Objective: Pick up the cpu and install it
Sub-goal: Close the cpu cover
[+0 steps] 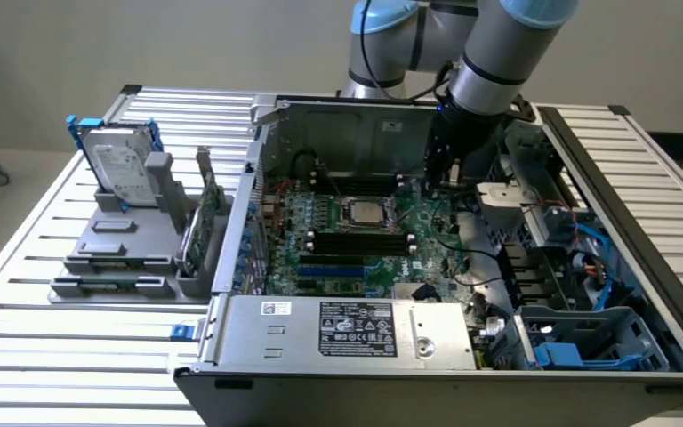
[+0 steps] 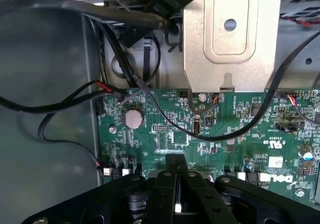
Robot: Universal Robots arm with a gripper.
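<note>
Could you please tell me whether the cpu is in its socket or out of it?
In, it seems: the small silver-grey square cpu lies flat within the dark metal-framed socket on the green motherboard.

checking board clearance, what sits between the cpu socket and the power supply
In the exterior view, long black memory slots and a blue slot lie between the cpu socket and the power supply.

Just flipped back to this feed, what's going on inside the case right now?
The robot arm is reaching down into the open computer case. Its gripper is shut over the green motherboard, with nothing visible between its fingers. It sits toward the exterior view's right of the socket. A silvery square that looks like the cpu lies in that socket. The hard drive stands in its holder outside the case.
</note>
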